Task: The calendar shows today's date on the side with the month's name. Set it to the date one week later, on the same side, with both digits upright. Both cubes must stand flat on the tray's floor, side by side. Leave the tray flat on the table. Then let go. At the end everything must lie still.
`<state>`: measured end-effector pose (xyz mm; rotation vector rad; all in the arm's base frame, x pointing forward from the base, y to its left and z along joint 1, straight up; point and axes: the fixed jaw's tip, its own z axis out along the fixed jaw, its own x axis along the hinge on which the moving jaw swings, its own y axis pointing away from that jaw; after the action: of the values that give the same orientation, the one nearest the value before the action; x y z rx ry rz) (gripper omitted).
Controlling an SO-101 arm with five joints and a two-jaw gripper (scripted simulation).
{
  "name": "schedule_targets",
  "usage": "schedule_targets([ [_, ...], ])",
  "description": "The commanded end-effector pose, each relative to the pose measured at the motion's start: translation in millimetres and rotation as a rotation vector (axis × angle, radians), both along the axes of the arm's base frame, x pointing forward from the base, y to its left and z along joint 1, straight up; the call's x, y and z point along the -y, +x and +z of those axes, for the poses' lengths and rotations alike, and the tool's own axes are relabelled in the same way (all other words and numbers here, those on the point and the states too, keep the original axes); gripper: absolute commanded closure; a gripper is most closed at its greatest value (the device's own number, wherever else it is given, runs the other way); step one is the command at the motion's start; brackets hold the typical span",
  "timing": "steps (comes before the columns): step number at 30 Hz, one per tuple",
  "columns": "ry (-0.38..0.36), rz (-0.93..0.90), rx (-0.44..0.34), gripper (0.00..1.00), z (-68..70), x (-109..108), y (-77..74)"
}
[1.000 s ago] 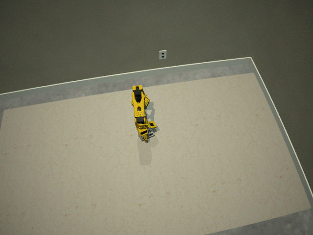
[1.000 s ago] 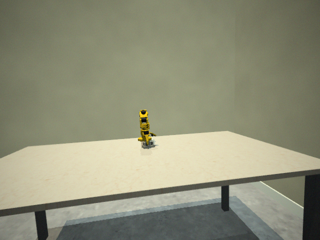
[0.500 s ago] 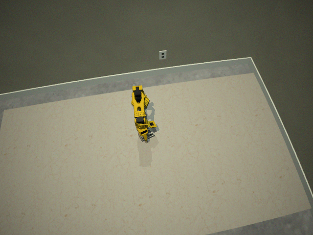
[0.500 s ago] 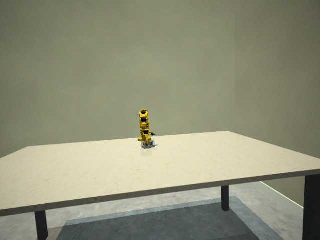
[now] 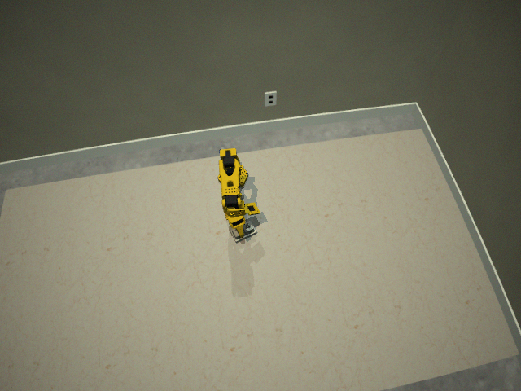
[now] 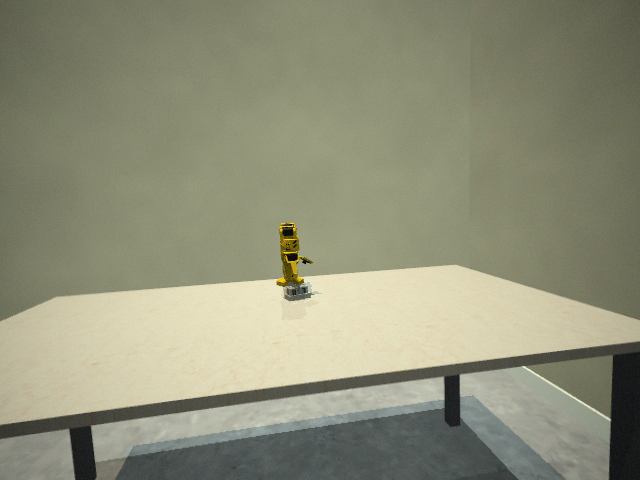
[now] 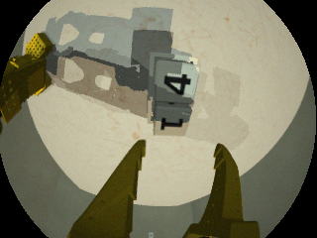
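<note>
The gripper (image 5: 240,235) (image 6: 292,282) (image 7: 180,143) stands partly open, with a moderate gap between its fingers and nothing held in it. In the wrist view both fingertips point towards the cubes but show apart from them. The cube marked 1 (image 6: 293,291) (image 7: 172,124) appears nearer the fingertips, and the cube marked 4 (image 5: 249,227) (image 6: 303,290) (image 7: 175,81) lies beyond it. Both digits look turned sideways in that view.

The cubes sit side by side in the grey tray (image 5: 247,236) (image 6: 298,297) (image 7: 153,76), which rests on the table (image 5: 357,261) (image 6: 361,330) (image 7: 267,89). They look level, though the outside views are too small to be sure that each is fully flat on the tray's floor.

Behind the gripper, a yellow bracket (image 5: 252,208) (image 6: 306,260) sticks out to one side of the wrist. The yellow arm (image 5: 230,185) (image 6: 288,245) reaches over the table towards the tray, with black motors at its joints. Shadows of the arm fall around the tray. Further out, dark legs (image 6: 452,400) support the table, and a pale socket (image 5: 270,98) is set in the wall (image 5: 146,76) (image 6: 232,129)
</note>
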<state>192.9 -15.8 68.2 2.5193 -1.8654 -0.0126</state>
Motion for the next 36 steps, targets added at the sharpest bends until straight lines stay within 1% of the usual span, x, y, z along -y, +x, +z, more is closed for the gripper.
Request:
schedule_targets([
  [1, -0.004, 0.006, 0.069, 0.64, 19.8, 1.2, 5.2],
  [28, -0.003, 0.005, 0.070, 0.64, 21.1, 1.1, 4.8],
  [36, -0.003, -0.029, 0.076, 0.64, 22.6, 0.7, 3.6],
])
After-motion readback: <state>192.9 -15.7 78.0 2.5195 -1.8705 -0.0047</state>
